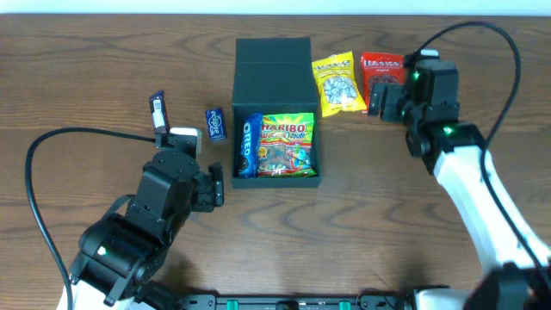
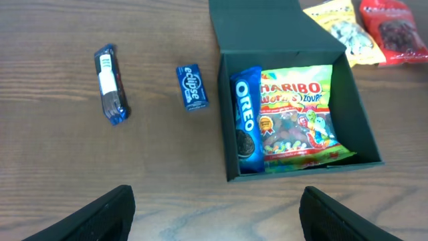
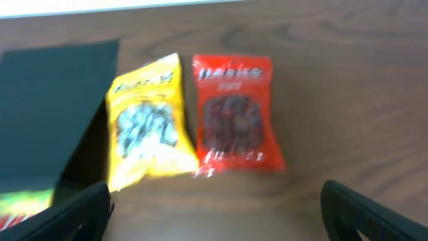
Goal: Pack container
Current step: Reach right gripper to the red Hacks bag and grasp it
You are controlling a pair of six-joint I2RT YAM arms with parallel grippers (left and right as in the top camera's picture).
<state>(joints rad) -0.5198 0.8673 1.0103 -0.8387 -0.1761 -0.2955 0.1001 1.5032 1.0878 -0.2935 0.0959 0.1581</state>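
Just beyond left tool (image 2: 215, 217), container (image 2: 267, 27) lies open.

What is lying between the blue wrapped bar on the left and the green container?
Only the small blue Eclipse pack, touching neither the bar nor the container; the left wrist view shows it.

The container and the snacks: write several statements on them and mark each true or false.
1. The Oreo pack lies inside the container. True.
2. The container's lid is shut. False: it stands open.
3. The red packet is packed in the container. False: it lies on the table beside the yellow packet.
4. The Eclipse pack lies on the table outside the container. True.
5. The left gripper holds a snack. False: it is open and empty.
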